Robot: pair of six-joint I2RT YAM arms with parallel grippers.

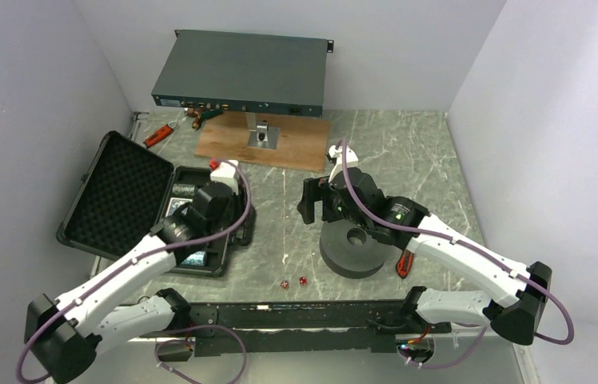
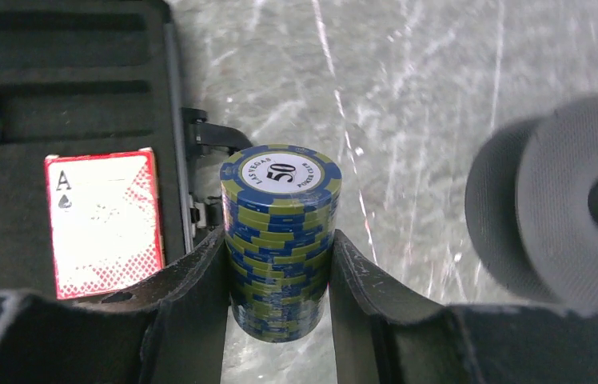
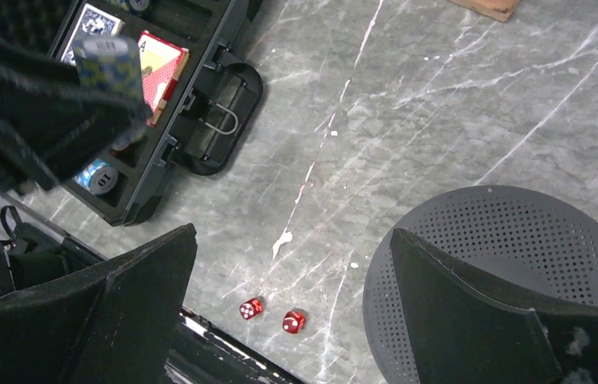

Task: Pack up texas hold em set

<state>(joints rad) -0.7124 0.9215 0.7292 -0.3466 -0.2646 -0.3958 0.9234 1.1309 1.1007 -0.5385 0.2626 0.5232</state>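
Observation:
The black briefcase (image 1: 200,260) lies open at the left, its foam-lined lid (image 1: 116,192) flat to the left of its base. My left gripper (image 1: 224,172) (image 2: 278,240) is shut on a blue-and-yellow chip stack (image 2: 280,240) marked 50, held over the case's right edge by the latch; the stack also shows in the right wrist view (image 3: 108,68). A red card deck (image 2: 104,220) and a blue deck (image 3: 92,24) lie in the case, with a chip stack (image 3: 96,178). Two red dice (image 1: 285,283) (image 3: 251,308) sit on the table. My right gripper (image 1: 312,200) (image 3: 294,232) is open and empty above the table. No yellow disc shows.
A thick dark grey foam ring (image 1: 356,244) (image 2: 576,208) stands under my right arm. A flat grey rack-mount box (image 1: 244,72) sits on a post on a wooden board (image 1: 264,140) at the back. Red-handled tools lie at the back left (image 1: 158,134) and by the ring (image 1: 404,262).

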